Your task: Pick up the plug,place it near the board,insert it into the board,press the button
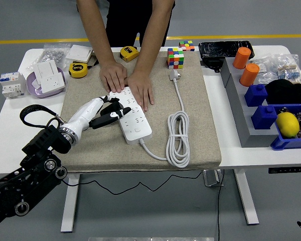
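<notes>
Clutter sits at the table's (10,125) far left: a small white breaker unit (11,84), a purple-rimmed dish holding a white socket (46,79) and a yellow tape measure (78,70), none of them part of the job. Next comes the left hand (106,111), white-shelled with black fingers, reaching in over the tan mat (200,125); its fingers are nearly fully open and hold nothing, the tips lying at the near-left edge of the board (132,116). That board is a long white power strip lying on a slant, with rows of sockets on top, and the person's hands (126,83) press flat on its far end to steady it. Judging by the empty hand, the plug has not yet been picked up, so the step in hand looks like the pick. To do it well, the hand should lift clear of the strip and cross to the right without dragging it. The cable (178,135) lies just right of the board in a tidy white coil, and the plug (174,75) rests at its far end, small and white, beside a colourful cube (175,58). A pinch on the plug body, prongs kept free, would probably serve. The right hand is out of view but for a fingertip at the bottom right corner.
</notes>
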